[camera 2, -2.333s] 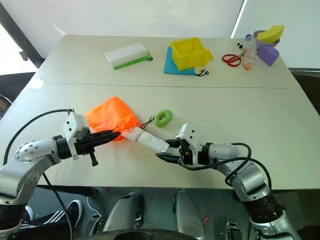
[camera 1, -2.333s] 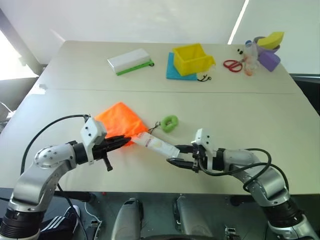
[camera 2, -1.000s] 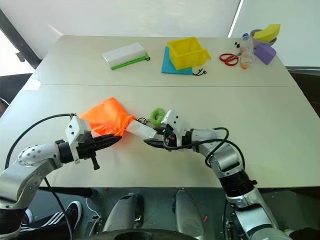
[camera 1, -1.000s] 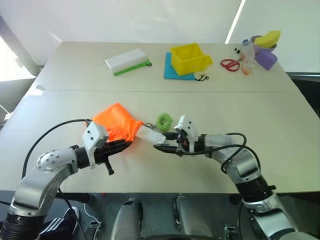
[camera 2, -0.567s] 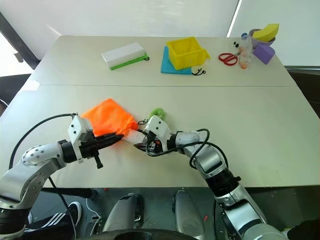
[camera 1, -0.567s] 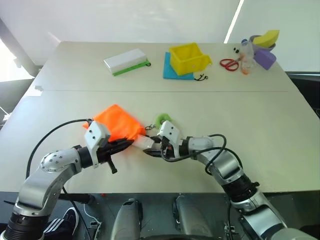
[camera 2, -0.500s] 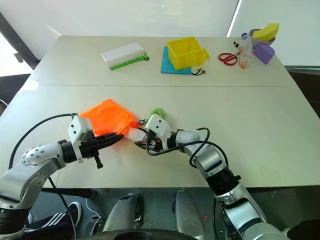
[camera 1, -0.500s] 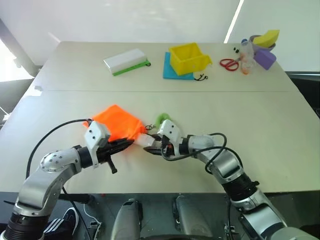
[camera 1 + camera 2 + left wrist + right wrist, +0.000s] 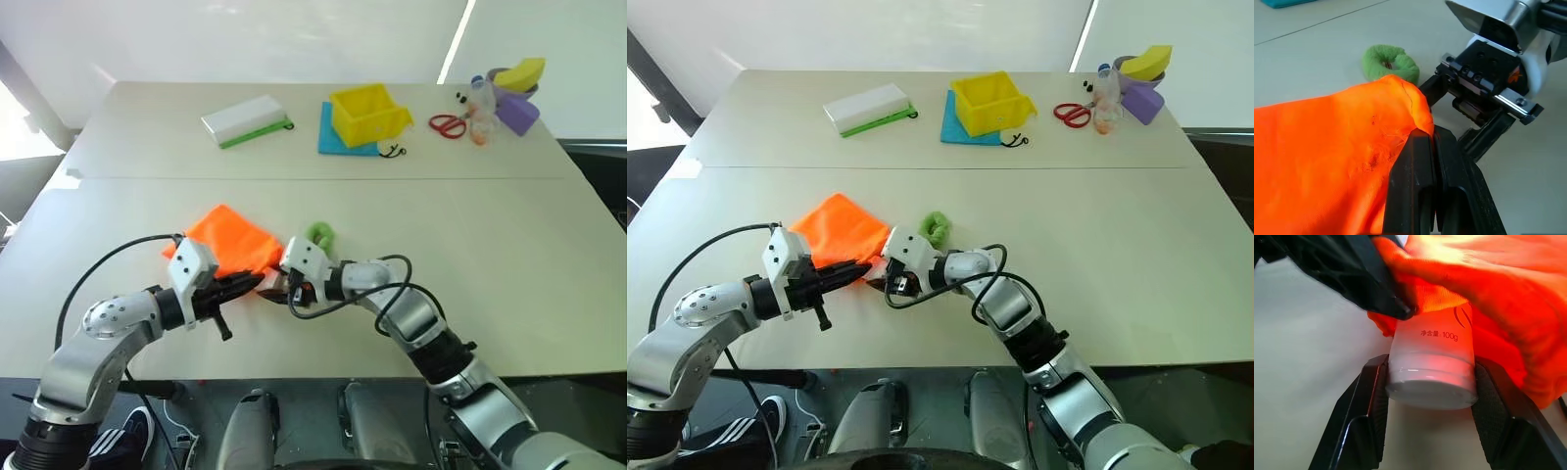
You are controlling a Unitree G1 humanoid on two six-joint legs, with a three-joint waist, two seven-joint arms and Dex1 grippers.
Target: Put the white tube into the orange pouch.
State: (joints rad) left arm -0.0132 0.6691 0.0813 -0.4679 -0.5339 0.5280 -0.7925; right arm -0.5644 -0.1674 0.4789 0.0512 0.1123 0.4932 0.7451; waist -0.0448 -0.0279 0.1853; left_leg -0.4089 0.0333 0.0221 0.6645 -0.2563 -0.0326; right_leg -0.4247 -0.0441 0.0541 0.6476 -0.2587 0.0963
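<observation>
The left end effector [image 9: 247, 284] sits at the near left of the surface [image 9: 509, 255], its two black fingers [image 9: 1425, 196] pressed tight together on the rim of the orange pouch [image 9: 227, 245], pinching the fabric at the mouth and lifting that edge slightly off the surface. The pouch body lies flat behind it, spreading away to the left. Just to the right, meeting it almost nose to nose, the right end effector [image 9: 281, 293] grips the white tube [image 9: 1430, 367] by its capped end — the jaws stand partly apart with the cap filling the gap between them. In the right wrist view the front of the tube is already buried in orange folds, with only the cap end and a band of print outside the opening. The green ring [image 9: 317, 234] lies just behind the two end effectors, apart from the tube. Well beyond, at the far side, sit a white-and-green box [image 9: 245, 119], a yellow bin [image 9: 370, 113] on a blue cloth and some scissors [image 9: 450, 124]. The step in hand looks like insertion, most of the way along. The next move probably calls for pushing the tube further leftward until the cap clears the rim, then letting go — while the left keeps the mouth held up so the fabric does not bunch ahead of the tube.
</observation>
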